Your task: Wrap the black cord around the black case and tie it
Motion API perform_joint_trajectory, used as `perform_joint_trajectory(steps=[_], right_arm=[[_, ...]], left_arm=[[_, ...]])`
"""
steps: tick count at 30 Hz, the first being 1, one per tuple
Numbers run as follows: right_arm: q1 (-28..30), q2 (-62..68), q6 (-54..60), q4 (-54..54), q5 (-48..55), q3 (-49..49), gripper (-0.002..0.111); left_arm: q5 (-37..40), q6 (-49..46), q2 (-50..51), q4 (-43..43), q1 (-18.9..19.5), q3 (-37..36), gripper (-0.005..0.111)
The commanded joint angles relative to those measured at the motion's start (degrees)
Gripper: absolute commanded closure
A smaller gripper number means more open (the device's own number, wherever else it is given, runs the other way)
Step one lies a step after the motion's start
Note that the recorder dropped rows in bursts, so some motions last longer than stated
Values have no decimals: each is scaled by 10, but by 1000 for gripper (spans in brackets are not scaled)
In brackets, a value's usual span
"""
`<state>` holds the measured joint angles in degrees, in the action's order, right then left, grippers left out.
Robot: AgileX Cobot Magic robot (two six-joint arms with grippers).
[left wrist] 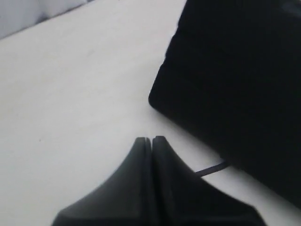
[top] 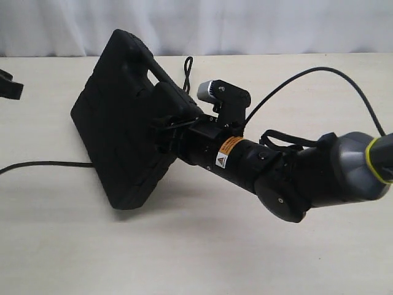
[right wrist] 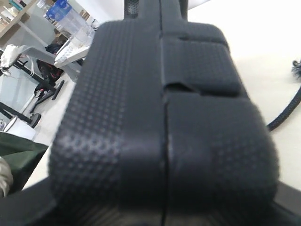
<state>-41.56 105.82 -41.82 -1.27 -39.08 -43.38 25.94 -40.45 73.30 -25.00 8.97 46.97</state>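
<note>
The black case [top: 123, 129] stands tilted up on its lower edge, handle cut-out at the top. My right gripper [top: 167, 128] is shut on the case's near side edge and holds it raised. In the right wrist view the case's textured edge [right wrist: 164, 122] fills the picture and hides the jaws. The black cord [top: 37, 165] runs out from under the case to the left, and another stretch [top: 187, 66] shows behind the case. My left gripper [left wrist: 151, 140] is shut, with nothing seen between its tips, just off the case's corner [left wrist: 225, 84]. The cord [left wrist: 211, 168] passes beside its fingers.
The pale table [top: 196, 246] carries everything. A glossy robot cable [top: 319, 72] arcs over the right arm [top: 295, 172]. The left gripper's dark tip [top: 9, 86] shows at the far left edge. White curtain at the back.
</note>
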Motion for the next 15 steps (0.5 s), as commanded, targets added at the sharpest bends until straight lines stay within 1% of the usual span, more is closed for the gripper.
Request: perform_joint_trajectory(steps=[1, 3, 6, 9, 12, 13, 15], right_arm=[[-12, 0, -5, -18, -27, -18, 104], [-13, 0, -8, -29, -28, -19, 104], [-13, 0, -9, -23, -25, -19, 104], [-13, 0, -11, -26, -18, -19, 104], [-13, 0, -10, -29, -18, -19, 104], [-13, 0, -10, -29, -18, -19, 104], [-13, 0, -10, -30, -15, -19, 104]], left_arm=[[26, -151, -65, -91, -53, -37, 107], [39, -200, -76, -118, -89, -51, 107], [54, -206, -70, -122, -137, -69, 107], [43, -206, -65, -121, -170, -87, 104], [8, -206, -63, -118, -190, -107, 91], [-10, -206, -63, -124, -191, -114, 84], [-65, -197, -63, -138, -191, -129, 72]])
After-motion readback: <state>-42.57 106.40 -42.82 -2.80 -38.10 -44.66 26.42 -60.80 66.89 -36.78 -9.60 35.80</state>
